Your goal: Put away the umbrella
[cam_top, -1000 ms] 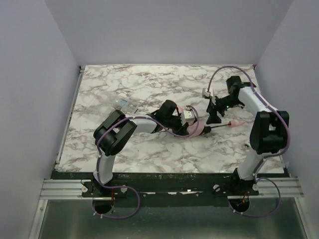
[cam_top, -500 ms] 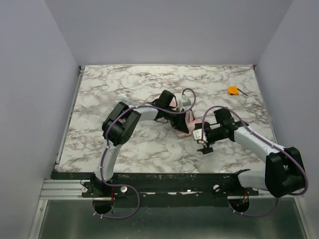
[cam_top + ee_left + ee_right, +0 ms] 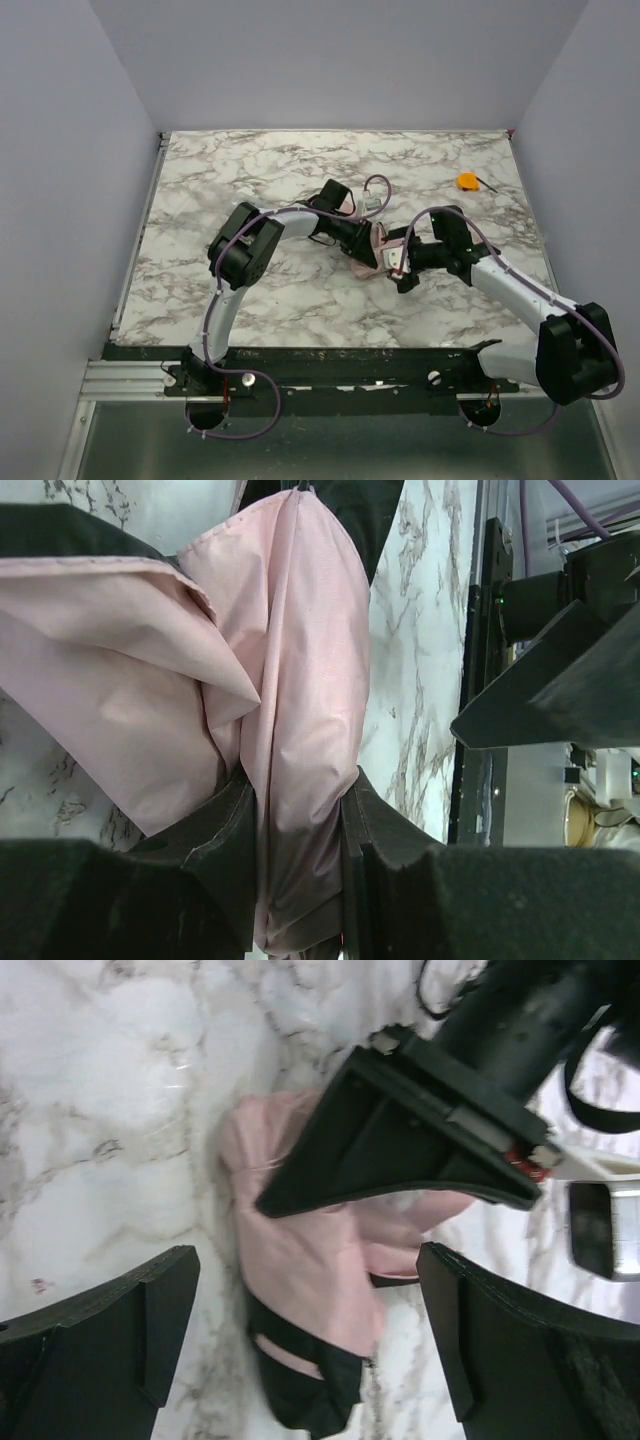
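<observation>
Marble table (image 3: pixel 250 300), top view. The umbrella (image 3: pixel 372 250), a bunched pink bundle, lies just three o'clock of centre. The left gripper (image 3: pixel 366 248) is clamped on its fabric. The right gripper (image 3: pixel 400 268) is spread wide and empty, with the bundle between its open fingers. In the right wrist view the bundle's long axis runs twelve-to-six.

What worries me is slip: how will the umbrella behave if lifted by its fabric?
Probably floppy: the umbrella creases and bunches loosely where the left fingers pinch it. Likely slippery too, since the cloth looks thin and smooth. It should not roll; it lies slumped on the table.
</observation>
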